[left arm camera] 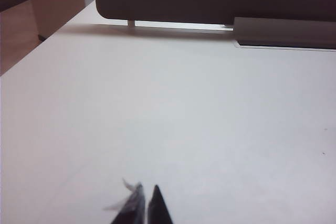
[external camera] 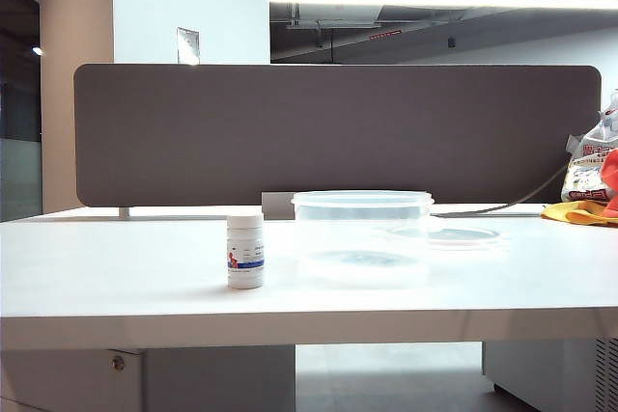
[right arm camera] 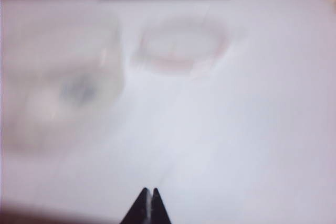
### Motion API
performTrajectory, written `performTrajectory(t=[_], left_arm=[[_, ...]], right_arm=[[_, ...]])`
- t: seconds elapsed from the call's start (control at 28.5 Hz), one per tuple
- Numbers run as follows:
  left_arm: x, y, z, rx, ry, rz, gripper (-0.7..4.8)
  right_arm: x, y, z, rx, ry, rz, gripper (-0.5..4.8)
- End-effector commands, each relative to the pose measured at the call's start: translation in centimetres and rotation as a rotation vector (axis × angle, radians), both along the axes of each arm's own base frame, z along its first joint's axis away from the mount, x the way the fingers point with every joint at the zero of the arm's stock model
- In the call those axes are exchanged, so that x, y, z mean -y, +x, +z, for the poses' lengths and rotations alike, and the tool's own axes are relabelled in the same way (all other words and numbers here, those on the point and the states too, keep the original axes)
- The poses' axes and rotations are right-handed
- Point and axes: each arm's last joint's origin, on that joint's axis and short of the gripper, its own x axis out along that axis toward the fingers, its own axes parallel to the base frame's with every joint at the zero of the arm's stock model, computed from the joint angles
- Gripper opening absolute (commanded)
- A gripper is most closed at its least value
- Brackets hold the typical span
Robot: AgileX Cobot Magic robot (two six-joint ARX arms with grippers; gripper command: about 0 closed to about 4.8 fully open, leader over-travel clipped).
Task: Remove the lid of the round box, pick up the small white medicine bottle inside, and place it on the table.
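Both grippers, left gripper (left arm camera: 144,205) and right gripper (right arm camera: 147,205), are closed and empty above the table (external camera: 106,267). Small white medicine bottle (external camera: 245,251) stands beside the open round box (external camera: 362,236); lid (external camera: 446,234) lies behind. Task appears complete.

the table (external camera: 116,267) is plain white, and behind it the partition panel (external camera: 338,132) is a flat dark brown-grey. the small white medicine bottle (external camera: 245,251), just beside the round box (external camera: 362,236), is white with a white cap and a label carrying a blue band and a red mark. the round box is clear and colourless, its rim slightly milky; the lid (external camera: 454,234), on the far side of the box from the bottle, is equally clear. the left gripper (left arm camera: 146,203) and right gripper (right arm camera: 147,203) show black fingertips against the white top. beyond the lid lie yellow and orange-red cloth (external camera: 589,207).
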Motion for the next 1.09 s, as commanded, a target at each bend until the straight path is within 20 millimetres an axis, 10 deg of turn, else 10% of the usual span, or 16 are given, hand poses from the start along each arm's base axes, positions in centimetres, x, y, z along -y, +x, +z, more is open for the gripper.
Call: performTrajectory(t=[0.04, 1.09], left_arm=[[0.0, 0.0, 0.0, 0.005, 0.004, -0.003, 0.22], [0.0, 0.0, 0.0, 0.005, 0.004, -0.003, 0.22]], right_arm=[[0.4, -0.7, 1.2, 0.153, -0.040, -0.102, 0.00], [1.9, -1.8, 0.9, 0.147, -0.145, -0.311, 0.00]])
